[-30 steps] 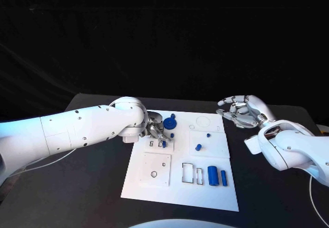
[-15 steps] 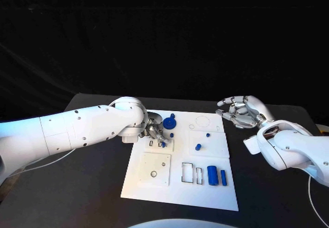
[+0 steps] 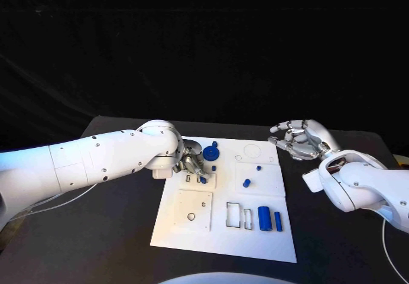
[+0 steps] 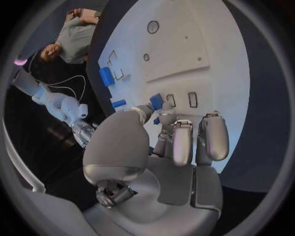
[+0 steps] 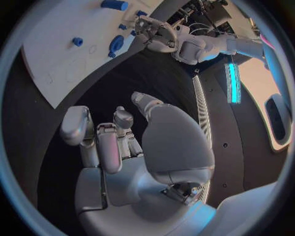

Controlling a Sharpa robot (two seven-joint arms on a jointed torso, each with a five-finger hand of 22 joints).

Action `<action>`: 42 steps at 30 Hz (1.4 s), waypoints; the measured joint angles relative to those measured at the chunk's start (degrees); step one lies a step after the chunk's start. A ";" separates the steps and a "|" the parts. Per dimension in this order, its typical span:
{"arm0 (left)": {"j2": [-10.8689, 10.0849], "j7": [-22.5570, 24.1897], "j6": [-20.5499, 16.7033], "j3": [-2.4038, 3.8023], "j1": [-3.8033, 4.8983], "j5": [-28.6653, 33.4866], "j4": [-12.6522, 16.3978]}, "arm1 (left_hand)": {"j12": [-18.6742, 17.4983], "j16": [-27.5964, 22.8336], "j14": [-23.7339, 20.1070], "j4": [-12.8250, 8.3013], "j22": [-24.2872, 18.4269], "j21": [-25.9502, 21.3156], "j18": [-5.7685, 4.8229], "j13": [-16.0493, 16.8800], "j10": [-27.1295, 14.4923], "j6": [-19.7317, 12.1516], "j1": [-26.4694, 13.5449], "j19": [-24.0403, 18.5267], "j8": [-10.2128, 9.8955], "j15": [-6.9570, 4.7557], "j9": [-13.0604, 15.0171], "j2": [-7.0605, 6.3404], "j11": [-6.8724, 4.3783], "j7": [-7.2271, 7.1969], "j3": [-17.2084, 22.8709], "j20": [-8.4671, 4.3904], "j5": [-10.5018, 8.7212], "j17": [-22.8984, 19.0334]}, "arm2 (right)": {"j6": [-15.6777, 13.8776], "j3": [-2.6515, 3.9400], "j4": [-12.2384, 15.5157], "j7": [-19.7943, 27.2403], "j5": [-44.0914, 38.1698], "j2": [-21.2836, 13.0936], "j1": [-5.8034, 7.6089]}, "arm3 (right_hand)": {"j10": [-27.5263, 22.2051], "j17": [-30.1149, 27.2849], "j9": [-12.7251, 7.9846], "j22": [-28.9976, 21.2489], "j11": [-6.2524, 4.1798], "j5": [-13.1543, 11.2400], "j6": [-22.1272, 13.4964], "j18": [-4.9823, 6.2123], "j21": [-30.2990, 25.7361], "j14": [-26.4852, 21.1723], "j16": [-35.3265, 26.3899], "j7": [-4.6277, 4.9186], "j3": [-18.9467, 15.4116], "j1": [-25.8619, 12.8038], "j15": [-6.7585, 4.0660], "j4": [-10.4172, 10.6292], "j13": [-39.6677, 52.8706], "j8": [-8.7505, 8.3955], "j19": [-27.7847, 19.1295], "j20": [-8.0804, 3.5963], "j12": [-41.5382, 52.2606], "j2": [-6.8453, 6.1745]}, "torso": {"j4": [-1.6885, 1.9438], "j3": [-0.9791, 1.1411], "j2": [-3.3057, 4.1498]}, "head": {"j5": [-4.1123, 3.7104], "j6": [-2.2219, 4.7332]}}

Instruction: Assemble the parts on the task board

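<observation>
My left hand [image 3: 189, 162] pinches a small blue part [image 4: 157, 102] over the task board [image 3: 223, 236]; next, seat it squarely. My right hand's [image 3: 298, 139] fingers hang curled, empty.

The right hand [image 5: 123, 147] hung over the black table [image 5: 147, 73], fingers curled loosely with nothing in them. Beyond the fingertips lay the white board [image 5: 55, 54], carrying a blue cylinder [image 5: 115, 5], a blue disc [image 5: 116, 43] and a small blue peg [image 5: 77, 42]. The left hand [image 5: 154, 32] rested at the board's edge, near the disc.
</observation>
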 measured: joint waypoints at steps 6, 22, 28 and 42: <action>-0.38 -0.01 -1.14 -0.02 0.00 4.58 -0.08 | 0.31 0.00 -0.01 1.67 0.38 0.01 0.00 0.74 0.61 -1.06 3.66 0.20 0.76 -0.41 0.44 -2.41 -0.60 -0.52 6.93 -0.20 -0.19 0.00 | -0.06 -0.02 -0.33 0.00 0.15 0.10 -0.15 | 0.00 0.00 0.00 -0.08 0.00 0.00 0.00 0.00 -0.20 0.00 -0.22 0.00 0.00 0.00 0.00 0.00 0.00 0.00 0.00 0.00 0.00 0.00 | -0.04 0.00 0.00 | 0.04 0.11; -2.76 -0.04 -4.43 0.32 -0.01 9.55 1.92 | 1.27 0.00 -0.01 2.14 1.28 0.36 0.00 1.52 1.79 -1.61 2.47 0.47 3.41 -0.41 0.44 -3.72 -0.67 -0.37 10.37 -0.47 -0.12 0.00 | -0.57 -0.03 -1.03 0.10 0.49 0.17 -0.43 | -0.20 0.00 0.01 -0.30 0.21 0.00 0.00 -0.01 -0.48 0.00 -0.22 0.00 0.15 0.00 0.00 0.16 -0.22 0.21 -0.42 0.00 -0.24 0.00 | 0.03 0.00 0.03 | 0.11 0.08; -3.67 -0.04 -5.70 0.33 -0.05 8.75 3.28 | 1.75 0.00 -0.01 2.28 1.87 0.76 0.00 2.13 2.37 -1.71 2.54 0.81 3.74 -0.40 0.44 -4.40 -0.69 -0.27 10.51 -0.80 -0.12 -0.01 | -0.69 -0.03 -1.02 0.14 0.58 0.08 -0.45 | -0.20 0.04 0.01 -0.37 0.21 0.00 0.00 -0.01 -0.48 0.00 -0.44 0.00 0.16 0.00 0.00 0.15 -0.34 0.21 -0.41 0.00 -0.24 0.00 | 0.04 0.00 0.03 | 0.09 -0.08; -4.27 0.07 -7.63 0.05 -0.58 -2.59 4.94 | 2.42 0.00 -0.01 2.29 3.24 1.38 0.00 3.02 3.31 -1.60 2.09 1.64 3.75 -0.40 0.47 -5.91 -0.79 -0.38 11.64 -0.80 -0.13 -0.01 | -0.86 -0.02 -0.88 0.22 0.70 -0.09 -0.47 | -0.20 0.03 -0.04 -0.57 0.21 0.00 -0.15 0.00 -0.87 0.00 -0.44 0.15 0.31 0.00 0.00 0.31 -0.51 0.20 -0.41 0.00 -0.45 0.00 | 0.05 -0.03 -0.02 | 0.35 -0.35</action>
